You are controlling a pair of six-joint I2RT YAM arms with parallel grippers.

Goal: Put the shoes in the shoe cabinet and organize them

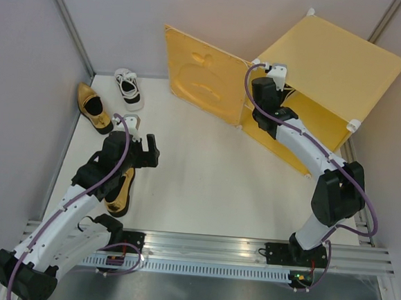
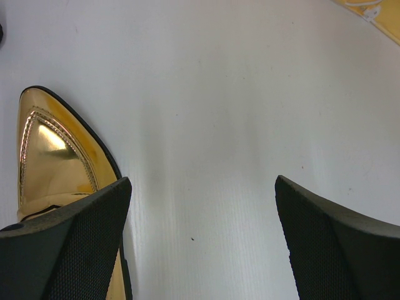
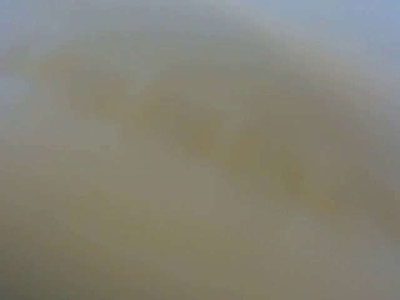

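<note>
The yellow-orange shoe cabinet (image 1: 332, 63) stands at the back right with its face-embossed door (image 1: 199, 77) swung open to the left. One white sneaker (image 1: 129, 89) and one gold loafer (image 1: 93, 107) lie at the back left. A second gold loafer (image 1: 121, 192) lies under my left arm; its pointed toe (image 2: 50, 150) shows just left of my left finger. My left gripper (image 2: 203, 244) is open and empty over the white table, and it also shows in the top view (image 1: 147, 153). My right gripper (image 1: 266, 92) reaches into the cabinet opening, its fingers hidden. The second sneaker is not visible.
Grey walls close the table (image 1: 206, 171) on the left, back and right. An aluminium rail (image 1: 207, 248) runs along the near edge at the arm bases. The right wrist view is a blurred beige-yellow haze.
</note>
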